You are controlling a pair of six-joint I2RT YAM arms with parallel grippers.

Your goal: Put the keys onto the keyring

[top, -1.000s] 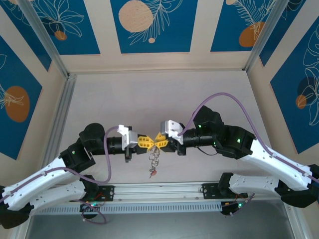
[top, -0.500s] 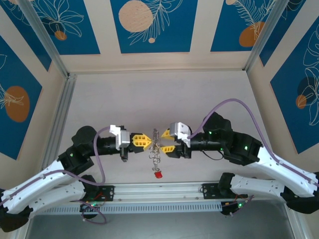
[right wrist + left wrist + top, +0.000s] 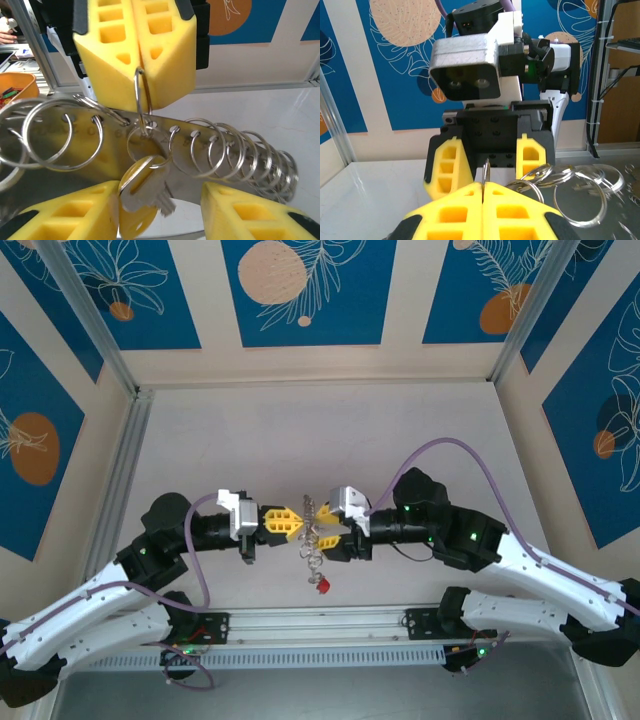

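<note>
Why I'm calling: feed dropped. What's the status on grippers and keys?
Left gripper jaws shut on the keyring. Right gripper jaws open, flanking a hanging yellow-headed key. Spare rings crowd alongside.

The left arm (image 3: 90, 605) and the right arm (image 3: 545, 575) both reach in low from the near corners with elbows bent outward. Their wrists are level, and the grippers meet nose to nose midway between the bases. The left gripper (image 3: 297, 527) has its yellow fingers (image 3: 455, 215) pressed flat together. The right gripper (image 3: 325, 530) has its fingers (image 3: 220, 197) parted.
</note>
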